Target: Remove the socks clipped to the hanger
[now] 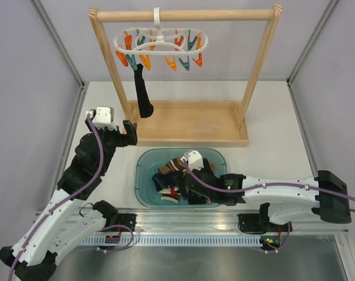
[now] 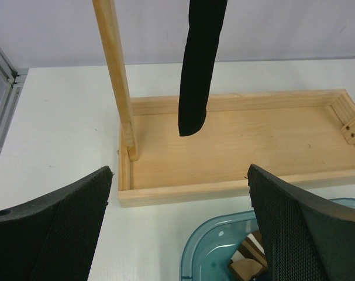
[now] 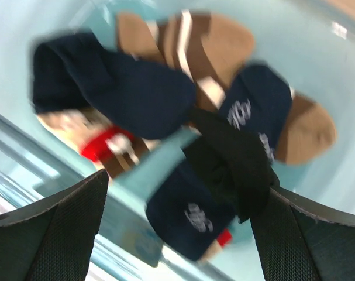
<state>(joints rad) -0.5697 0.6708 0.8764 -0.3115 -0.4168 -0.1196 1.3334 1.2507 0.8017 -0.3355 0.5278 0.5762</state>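
The white oval hanger hangs by its hook from the wooden rail, with orange and teal pegs. One black sock stays clipped at its left end and hangs straight down; it also shows in the left wrist view. My left gripper is open and empty, in front of that sock's toe, apart from it. My right gripper is open over several loose socks in the teal bin. A black sock lies against its right finger.
The wooden rail frame stands on a tray base behind the bin. Its left post rises just left of the hanging sock. The bin's corner lies under my left gripper. Grey walls enclose the table.
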